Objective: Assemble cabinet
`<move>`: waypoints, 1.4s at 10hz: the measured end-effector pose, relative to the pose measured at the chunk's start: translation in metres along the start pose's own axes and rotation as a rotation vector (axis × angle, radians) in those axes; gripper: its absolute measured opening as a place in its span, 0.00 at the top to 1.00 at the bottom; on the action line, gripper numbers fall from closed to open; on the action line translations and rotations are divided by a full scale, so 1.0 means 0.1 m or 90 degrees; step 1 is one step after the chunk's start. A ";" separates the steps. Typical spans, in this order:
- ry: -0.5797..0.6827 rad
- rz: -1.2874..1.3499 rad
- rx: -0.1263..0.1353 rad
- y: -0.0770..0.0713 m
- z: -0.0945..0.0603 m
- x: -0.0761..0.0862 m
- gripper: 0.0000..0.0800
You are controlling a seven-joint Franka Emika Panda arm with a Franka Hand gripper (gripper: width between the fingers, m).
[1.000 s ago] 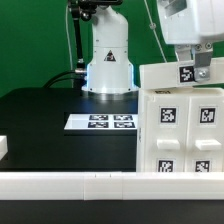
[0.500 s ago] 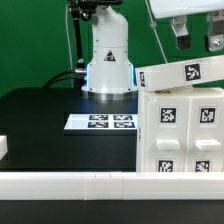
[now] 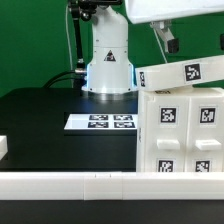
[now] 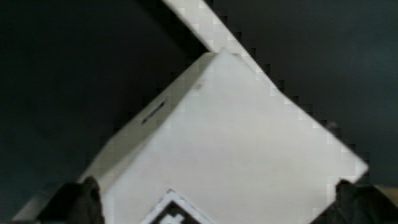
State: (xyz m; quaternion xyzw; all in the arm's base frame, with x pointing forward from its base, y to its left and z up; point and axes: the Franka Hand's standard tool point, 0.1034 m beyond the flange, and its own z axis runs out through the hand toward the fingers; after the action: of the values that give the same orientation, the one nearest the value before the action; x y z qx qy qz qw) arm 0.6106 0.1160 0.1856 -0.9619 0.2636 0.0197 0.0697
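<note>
Black tabletop [image 3: 40,110] filled the scene, with the marker board [image 3: 102,122] lying flat near its middle, before the arm's white base. At the exterior view's right stood the cabinet [image 3: 180,125], a large white plastic box carrying square tags, its tilted top panel no longer gripped. Since a second earlier the gripper [image 3: 168,40] had let go and risen; its fingers hung spread and empty above the panel, suggesting placement was complete.
</note>
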 end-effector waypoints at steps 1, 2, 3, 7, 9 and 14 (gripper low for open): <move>-0.002 -0.086 -0.008 -0.03 0.03 -0.02 0.19; -0.004 -0.170 -0.013 -0.04 0.04 -0.04 0.19; -0.004 -0.202 -0.013 -0.03 0.04 -0.03 0.19; 0.008 -0.490 -0.055 -0.01 -0.01 0.04 0.19; -0.014 -0.680 -0.069 -0.02 0.00 0.04 0.19; -0.041 -0.942 -0.090 0.02 0.02 0.07 0.19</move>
State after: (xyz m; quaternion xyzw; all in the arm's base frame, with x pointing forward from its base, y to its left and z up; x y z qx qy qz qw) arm 0.6154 0.1109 0.1828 -0.8892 -0.4571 0.0127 0.0102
